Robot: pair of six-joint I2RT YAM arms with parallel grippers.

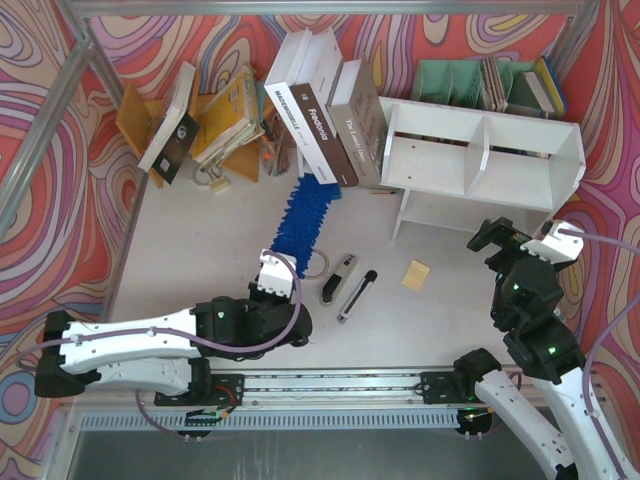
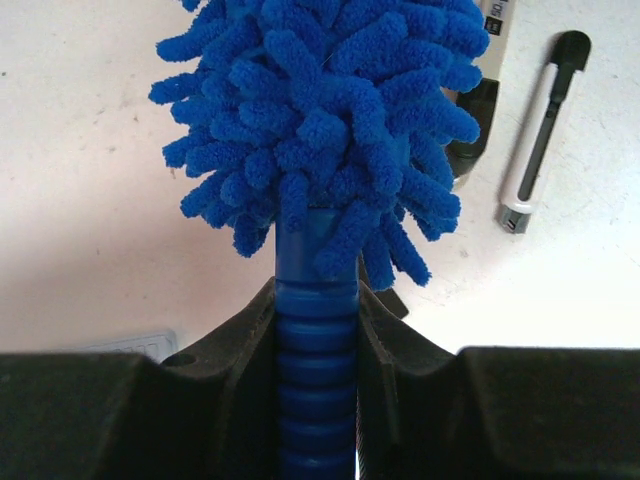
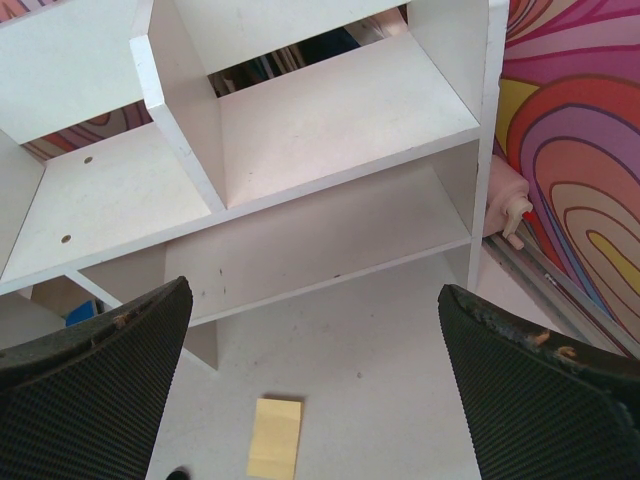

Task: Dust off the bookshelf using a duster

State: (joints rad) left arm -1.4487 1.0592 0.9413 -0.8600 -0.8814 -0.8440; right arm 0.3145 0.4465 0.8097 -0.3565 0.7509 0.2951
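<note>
The white counter (image 1: 200, 250) carries everything. The bookshelf (image 3: 330, 120) stands straight ahead of the right claw (image 3: 310, 310), near but apart from it, with its open compartments and upright dividers facing that claw. The right claw's fingers are spread wide apart and grip nothing.

The blue duster (image 2: 320, 110) stretches forward from the left claw (image 1: 275, 275) along the counter. Its fluffy head runs away from the claw, and the far tip reaches the foot of a row of leaning books (image 1: 320, 110), just to the left of the bookshelf. The left claw is clamped on the duster's ribbed blue handle, one finger pressed against each side.

Smaller things lie nearby: a black-and-white pen (image 2: 540, 130) ahead and to the right of the left claw, and a yellow pad (image 3: 274, 452) flat on the counter to the left of the right claw, in front of the bookshelf.
</note>
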